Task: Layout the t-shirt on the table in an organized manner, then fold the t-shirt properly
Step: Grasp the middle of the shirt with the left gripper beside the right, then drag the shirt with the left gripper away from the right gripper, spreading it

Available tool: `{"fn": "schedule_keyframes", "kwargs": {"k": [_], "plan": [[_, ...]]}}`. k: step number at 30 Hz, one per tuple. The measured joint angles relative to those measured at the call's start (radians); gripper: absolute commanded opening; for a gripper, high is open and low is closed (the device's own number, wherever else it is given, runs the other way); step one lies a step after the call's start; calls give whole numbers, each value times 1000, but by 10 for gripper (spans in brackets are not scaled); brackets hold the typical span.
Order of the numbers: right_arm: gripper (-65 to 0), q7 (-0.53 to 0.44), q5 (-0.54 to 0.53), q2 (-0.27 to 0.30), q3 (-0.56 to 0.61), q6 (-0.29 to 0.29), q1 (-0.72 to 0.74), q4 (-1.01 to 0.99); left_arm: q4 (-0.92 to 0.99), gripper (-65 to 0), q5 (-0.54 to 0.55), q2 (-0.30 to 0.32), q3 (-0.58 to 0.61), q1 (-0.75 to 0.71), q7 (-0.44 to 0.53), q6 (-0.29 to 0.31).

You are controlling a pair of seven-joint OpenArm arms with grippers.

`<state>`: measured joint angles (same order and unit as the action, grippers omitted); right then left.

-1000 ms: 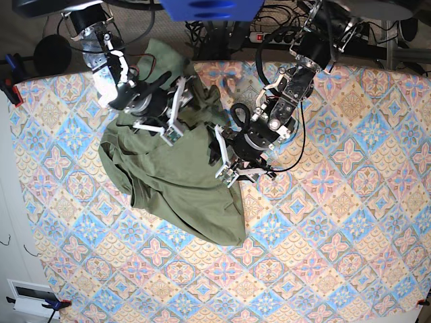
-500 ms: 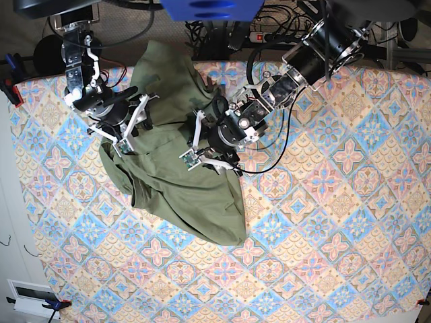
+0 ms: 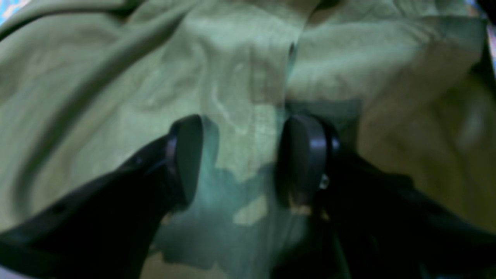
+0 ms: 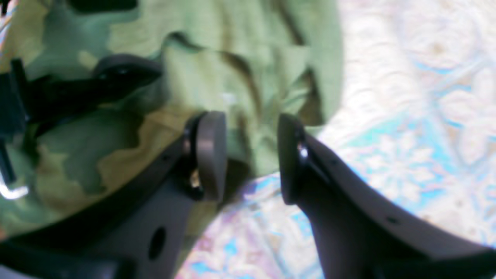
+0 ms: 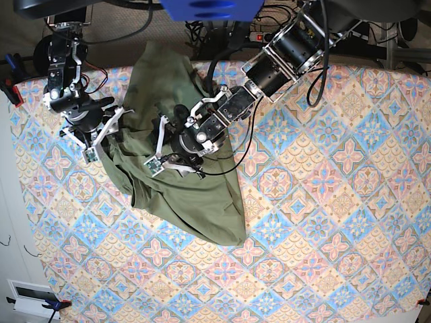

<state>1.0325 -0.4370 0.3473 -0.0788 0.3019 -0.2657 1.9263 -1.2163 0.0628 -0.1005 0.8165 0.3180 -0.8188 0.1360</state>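
Two arms have swung leftward across the table (image 5: 323,202) over the last second. T-shirt (image 5: 182,195) lies bunched, not laid flat, so layout is barely begun. Left gripper (image 5: 170,156) has moved from the shirt's edge to over its middle; jaws parted fairly wide, cloth directly beneath and between them, nothing pinched. Right gripper (image 5: 101,138) has slid out to the shirt's edge; jaws narrower, a gap showing, hem just ahead and partly between them, bare table to one side. Probably a re-grasp for spreading. Both wrist views are blurred; contact with the fabric, collar and sleeves can't be made out.
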Motion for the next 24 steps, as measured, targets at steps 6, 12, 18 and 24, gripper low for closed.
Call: {"fn": "schedule_keyframes", "kwargs": {"k": [6, 12, 18, 24], "plan": [[-435, 0, -8, -6, 4, 1, 0, 0, 70, -466, -88, -8, 2, 17, 57, 11], [-435, 0, -5, -4, 4, 1, 2, -1, 38, -650, -128, -8, -161, 9, 58, 9], [-435, 1, -7, -5, 4, 1, 5, -2, -128, -650, -134, 6, -344, 12, 50, -4], [-435, 0, -4, -6, 5, 0, 7, -3, -353, -650, -132, 0, -436, 12, -39, -1]]}}
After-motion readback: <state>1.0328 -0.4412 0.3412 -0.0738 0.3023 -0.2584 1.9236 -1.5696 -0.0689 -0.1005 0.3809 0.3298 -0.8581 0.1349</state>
